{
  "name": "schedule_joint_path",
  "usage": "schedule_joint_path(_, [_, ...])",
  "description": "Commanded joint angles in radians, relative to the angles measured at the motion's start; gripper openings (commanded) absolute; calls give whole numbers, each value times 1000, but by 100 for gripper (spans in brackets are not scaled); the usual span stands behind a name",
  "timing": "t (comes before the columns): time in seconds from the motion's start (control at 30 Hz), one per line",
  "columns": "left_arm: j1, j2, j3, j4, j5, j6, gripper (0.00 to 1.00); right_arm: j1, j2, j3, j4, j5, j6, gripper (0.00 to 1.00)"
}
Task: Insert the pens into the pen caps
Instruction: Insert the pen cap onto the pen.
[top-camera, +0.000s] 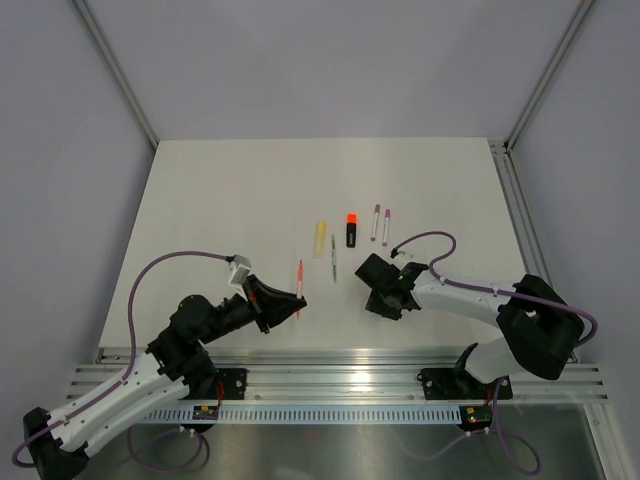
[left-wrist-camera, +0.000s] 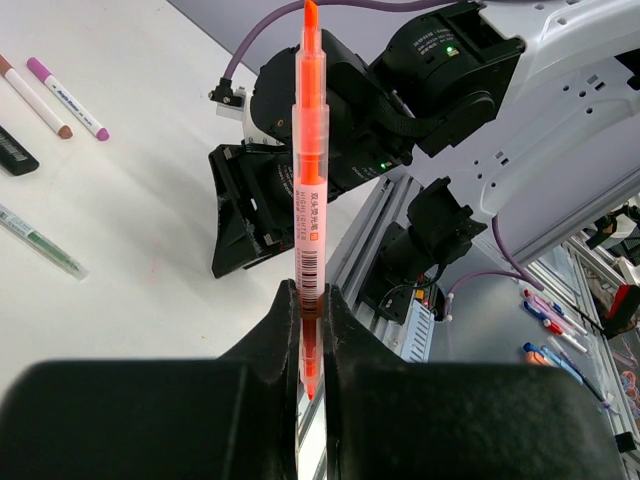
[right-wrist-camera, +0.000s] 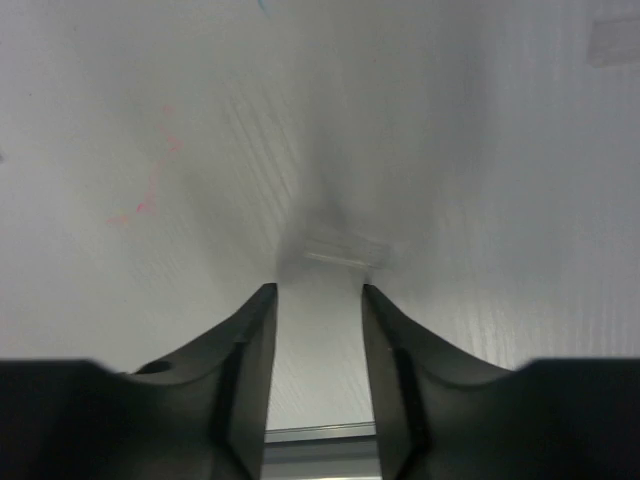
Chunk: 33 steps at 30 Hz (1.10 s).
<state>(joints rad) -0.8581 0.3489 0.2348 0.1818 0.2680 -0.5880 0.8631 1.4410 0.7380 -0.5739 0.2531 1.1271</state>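
My left gripper (top-camera: 293, 300) is shut on an orange-red pen (left-wrist-camera: 310, 160), which sticks out beyond the fingertips in the left wrist view; its barrel lies between the jaws. It also shows in the top view (top-camera: 299, 278). My right gripper (top-camera: 385, 298) is open and empty, fingers pointing down just above the table. In the right wrist view a small whitish clear cap (right-wrist-camera: 345, 250) lies on the table just beyond its fingertips (right-wrist-camera: 262, 300). A pale yellow highlighter (top-camera: 319, 236), a thin grey pen (top-camera: 333, 258), a black highlighter with orange tip (top-camera: 351, 230) and two white pens (top-camera: 380, 224) lie mid-table.
The right arm's black gripper body (left-wrist-camera: 260, 200) fills the left wrist view behind the held pen. The aluminium rail (top-camera: 340, 382) runs along the near table edge. A blurred translucent piece (right-wrist-camera: 612, 40) lies at the right wrist view's top right.
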Motion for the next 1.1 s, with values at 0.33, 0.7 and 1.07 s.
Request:
schedule_joint_path(0.33, [-2,18,-5,82,37,-9,0,-206,-24,123,-61,92,-248,0])
schedule_joint_path(0.7, [-2,18,-3,73,30,-1,0,-283,223,254,-38,2,-375,0])
schedule_joint_path(1.07, [-2,18,0,64,17,4,0,-282,240,247,-38,-38,-394,0])
